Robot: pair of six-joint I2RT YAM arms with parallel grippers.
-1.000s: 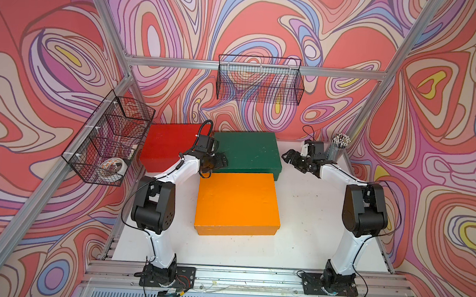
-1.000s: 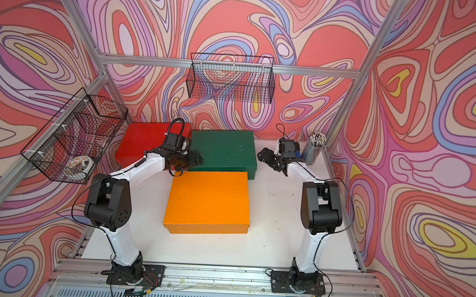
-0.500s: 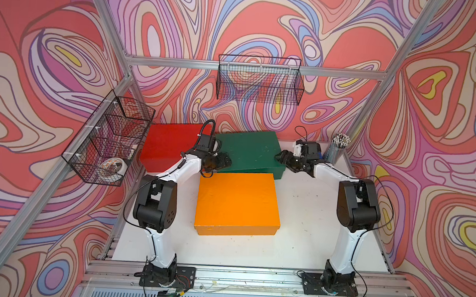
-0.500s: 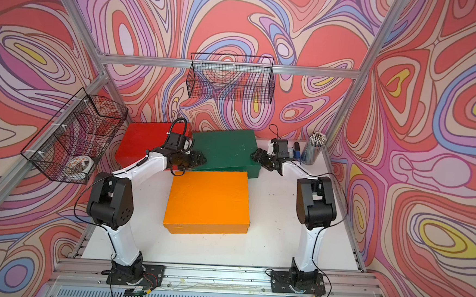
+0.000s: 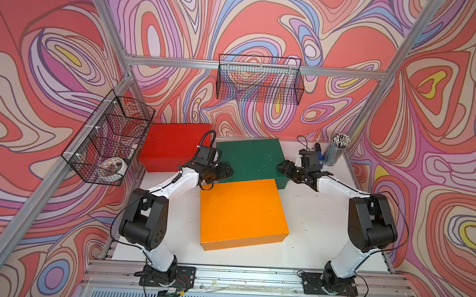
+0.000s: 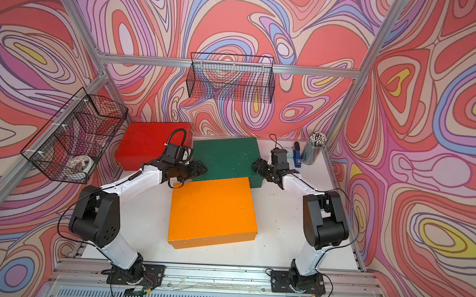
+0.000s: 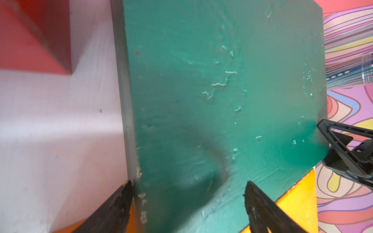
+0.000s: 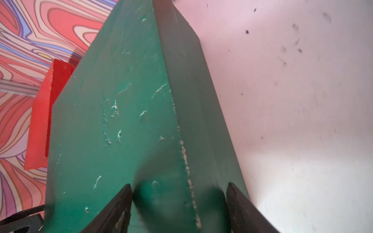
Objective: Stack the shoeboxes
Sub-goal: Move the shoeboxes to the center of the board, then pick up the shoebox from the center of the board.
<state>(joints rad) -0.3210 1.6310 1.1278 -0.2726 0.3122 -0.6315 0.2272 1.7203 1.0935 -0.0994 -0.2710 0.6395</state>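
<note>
Left arm: it rises from its base on the front rail to a black elbow. From there the white forearm slants forward and inward, and the wrist turns toward the middle of the table.
Left gripper: it is at the near left corner of the dark green lidded cardboard shoebox. In the left wrist view that corner sits between the black fingers, one finger outside the side wall and the other over the lid. The jaws stand partly apart. Whether they clamp the box cannot be told.
Right arm: it mirrors the left, with the elbow raised on the outer side, the forearm slanting inward and the wrist facing the left gripper.
Right gripper: it is at the green shoebox's right edge, close to the near right corner. In the right wrist view the chipped top edge runs between the fingers, one over the lid and one beside the side wall. The jaws are partly apart, and a firm hold cannot be told.
Green shoebox: it is at the back middle of the white tabletop, between the two grippers. In both top views its near edge meets the far edge of the orange lidded cardboard shoebox. Whether it is raised cannot be told.
Orange shoebox: it lies flat on the table between the two arms, nearest their bases.
Red lidded cardboard shoebox: it is in the far left corner, just beside the green one, with a strip of table between them.
Clear cup of pencils: it stands in the far right corner, behind the right gripper.
</note>
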